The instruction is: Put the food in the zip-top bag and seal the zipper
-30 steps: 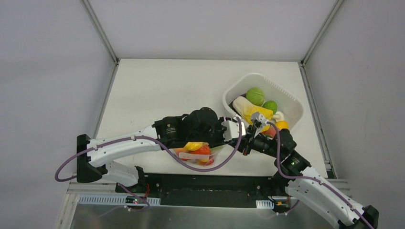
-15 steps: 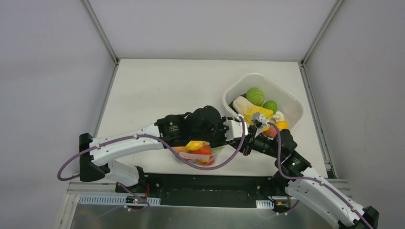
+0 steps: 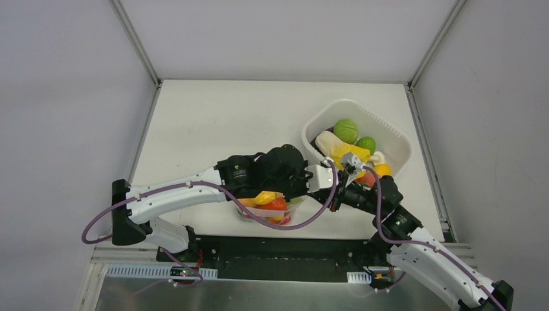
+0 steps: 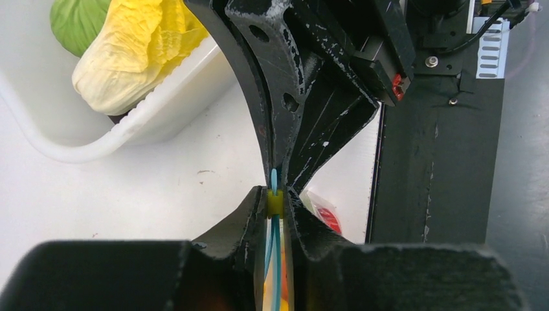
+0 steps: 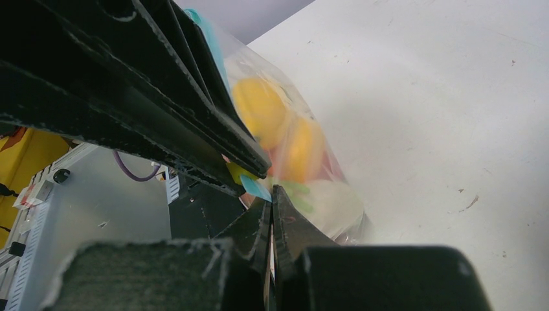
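Observation:
The clear zip-top bag (image 3: 267, 210) hangs near the table's front edge with yellow, red and orange food (image 3: 272, 202) inside; it also shows in the right wrist view (image 5: 294, 155). My left gripper (image 4: 277, 194) is shut on the teal zipper (image 4: 276, 253) at its yellow slider (image 4: 275, 203). My right gripper (image 5: 270, 194) is shut on the bag's teal end corner (image 5: 257, 188), tip to tip with the left gripper (image 3: 327, 183). More food lies in the white tub (image 3: 396, 137): a green ball (image 3: 346, 130), a yellow cabbage (image 3: 336, 151).
The white tub (image 4: 116, 139) stands at the right, just behind the grippers. The black front rail (image 4: 430, 162) runs right below the bag. The table (image 3: 220, 123) stretches left and back, walled by grey panels.
My left gripper has closed further on the zipper. The right gripper and the bag have stayed in place.

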`<state>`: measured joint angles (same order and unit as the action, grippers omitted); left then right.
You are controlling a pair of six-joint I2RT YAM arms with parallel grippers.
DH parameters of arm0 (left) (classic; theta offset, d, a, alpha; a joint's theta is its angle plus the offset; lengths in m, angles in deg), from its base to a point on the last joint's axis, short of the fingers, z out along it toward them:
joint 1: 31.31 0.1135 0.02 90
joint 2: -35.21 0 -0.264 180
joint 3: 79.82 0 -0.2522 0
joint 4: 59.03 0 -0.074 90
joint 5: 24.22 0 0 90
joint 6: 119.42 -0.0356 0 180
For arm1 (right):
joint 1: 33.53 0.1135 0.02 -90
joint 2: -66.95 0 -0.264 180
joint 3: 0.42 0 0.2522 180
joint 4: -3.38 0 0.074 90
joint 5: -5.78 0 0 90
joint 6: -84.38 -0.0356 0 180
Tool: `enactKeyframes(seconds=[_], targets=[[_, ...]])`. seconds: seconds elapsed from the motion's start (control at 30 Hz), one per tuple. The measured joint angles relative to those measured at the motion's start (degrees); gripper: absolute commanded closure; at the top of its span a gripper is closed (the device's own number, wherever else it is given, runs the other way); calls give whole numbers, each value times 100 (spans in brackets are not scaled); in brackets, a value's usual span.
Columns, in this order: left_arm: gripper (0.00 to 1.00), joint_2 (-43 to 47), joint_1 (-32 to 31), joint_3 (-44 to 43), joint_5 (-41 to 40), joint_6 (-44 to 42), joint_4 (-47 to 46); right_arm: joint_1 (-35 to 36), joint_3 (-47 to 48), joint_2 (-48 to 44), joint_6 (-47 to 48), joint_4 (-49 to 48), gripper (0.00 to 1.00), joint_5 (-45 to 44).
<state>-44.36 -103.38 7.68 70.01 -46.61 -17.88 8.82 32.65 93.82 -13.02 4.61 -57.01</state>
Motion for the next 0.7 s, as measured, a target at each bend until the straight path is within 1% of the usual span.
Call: enactKeyframes(seconds=[0.07, 0.17, 0.7], targets=[[97, 0, 0, -11, -15, -9, 7, 0, 0, -20, 0, 11, 100, 0], [100, 0, 0, -20, -22, -13, 7, 0, 0, -39, 4, 26, 100, -4], [100, 94, -37, -17, -179, -22, 57, 2, 0, -170, 15, 42, 100, -63]])
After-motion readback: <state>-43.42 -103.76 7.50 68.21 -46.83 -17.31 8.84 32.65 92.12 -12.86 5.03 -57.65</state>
